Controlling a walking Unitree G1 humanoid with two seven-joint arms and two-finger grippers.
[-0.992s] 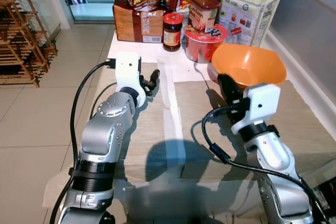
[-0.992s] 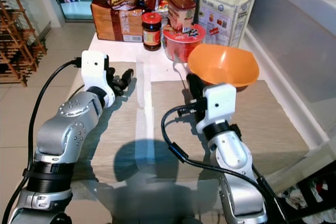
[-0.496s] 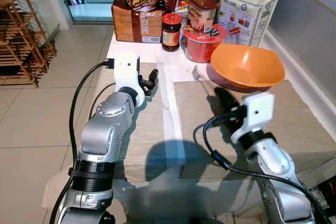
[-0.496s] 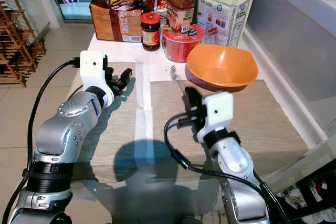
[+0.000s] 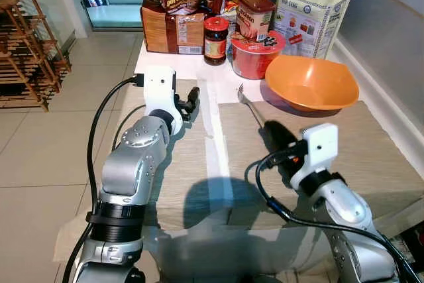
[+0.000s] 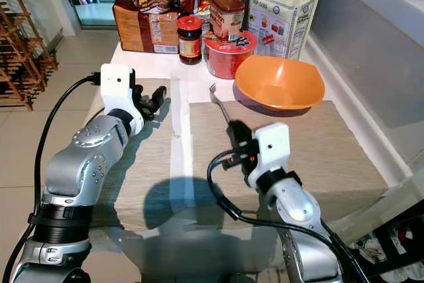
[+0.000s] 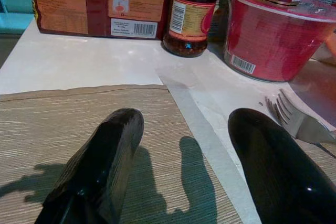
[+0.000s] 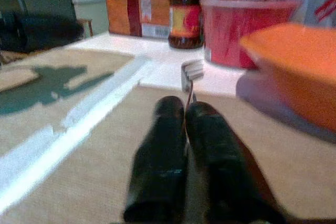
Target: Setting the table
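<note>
Because two woven placemats cover most of the table [image 5: 218,74] — one at centre-left [image 5: 136,164], one at centre-right [image 5: 371,157] — each marks a place setting, and the task's things go on the right-hand one. The groceries crowded along the top of the frame, a flour bag [image 5: 313,11], a brown box [image 5: 173,30], a red noodle cup [image 5: 258,51] and a jar [image 5: 217,39], look pushed back to leave that room. The orange bowl [image 5: 311,84] sits at upper right, on the far edge of the right mat. The right gripper [image 8: 185,111], at lower centre, has its fingers clenched on the fork [image 5: 250,103], which lies just left of the bowl, tines toward the noodle cup — apparently held low to lay it beside the bowl. The left gripper [image 7: 184,129] hovers spread and empty over the left mat.
</note>
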